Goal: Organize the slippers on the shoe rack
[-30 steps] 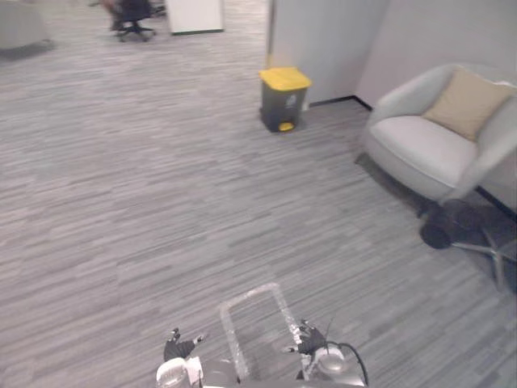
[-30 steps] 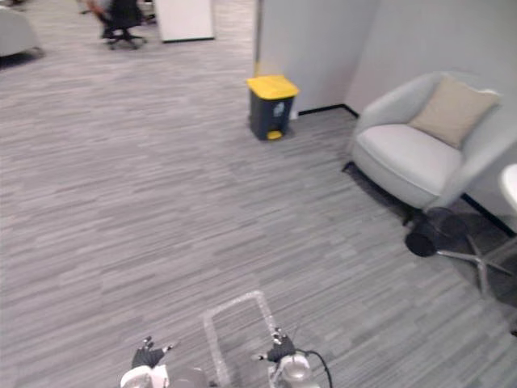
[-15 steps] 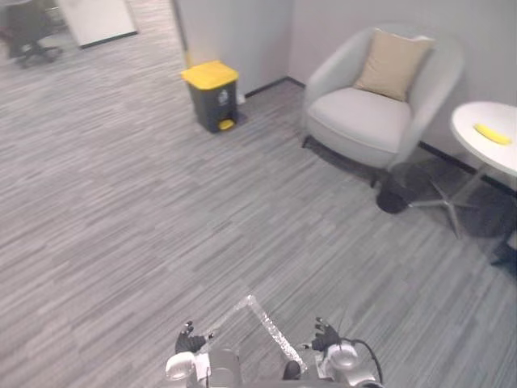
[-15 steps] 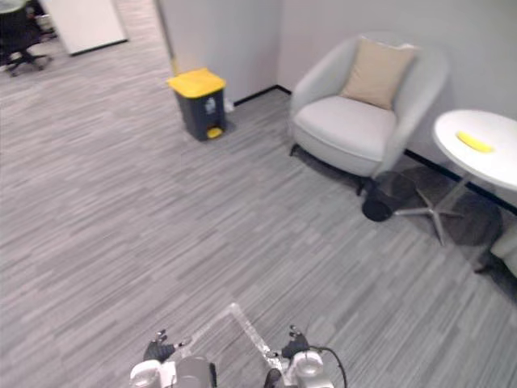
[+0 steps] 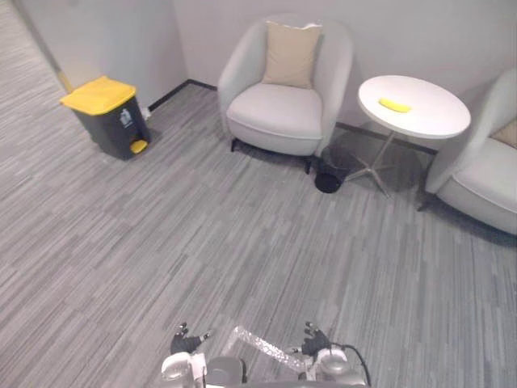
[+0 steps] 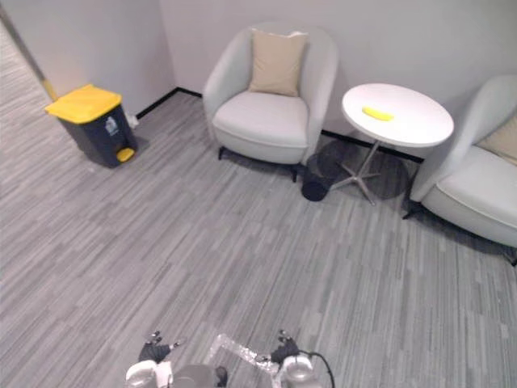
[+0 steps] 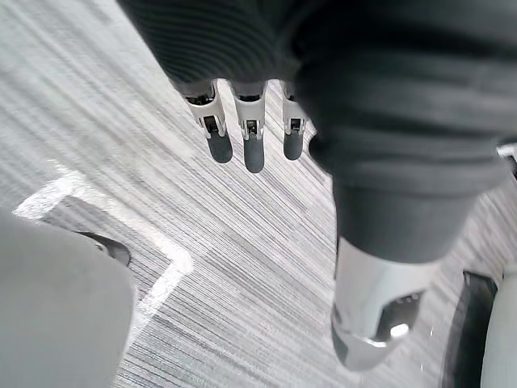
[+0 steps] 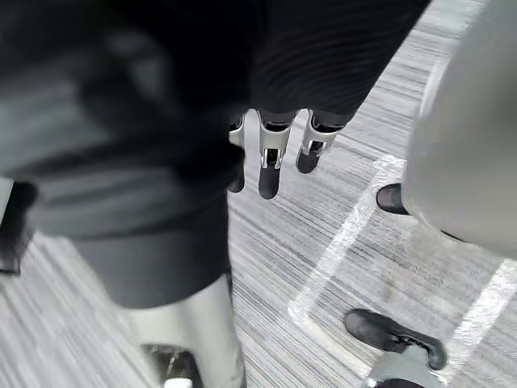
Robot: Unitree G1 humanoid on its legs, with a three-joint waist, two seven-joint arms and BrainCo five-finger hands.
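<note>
Your head camera had swung round to the right since half a second before, so the whole scene slid left. The bin (image 5: 105, 115) sat at the far left, the counter (image 5: 440, 121) was in full view, and a second armchair (image 5: 483, 166) had come in at the right edge. Nothing in the room itself had moved.

Both arms hung low at the robot's sides. Your left hand (image 7: 253, 147) pointed down at the floor (image 5: 202, 234) with its fingers straight, side by side and relaxed, holding nothing. Your right hand (image 8: 269, 174) hung the same way, fingers loose and empty. From the head they showed as two small dark shapes at the bottom edge, either side of a strip of white tape (image 5: 266, 346) stuck on the floor.

The floor was carpet in fine grey stripes. The bin was dark grey and boxy, with a flat yellow lid. The nearer armchair (image 5: 279, 121) was a pale rounded tub with a square tan cushion (image 5: 289, 55) propped against its back. The counter was round, white and smooth on a thin metal leg, with a small yellow thing (image 5: 394, 104) lying on it.

You could not tell from this where the slippers or the shoe rack were.
</note>
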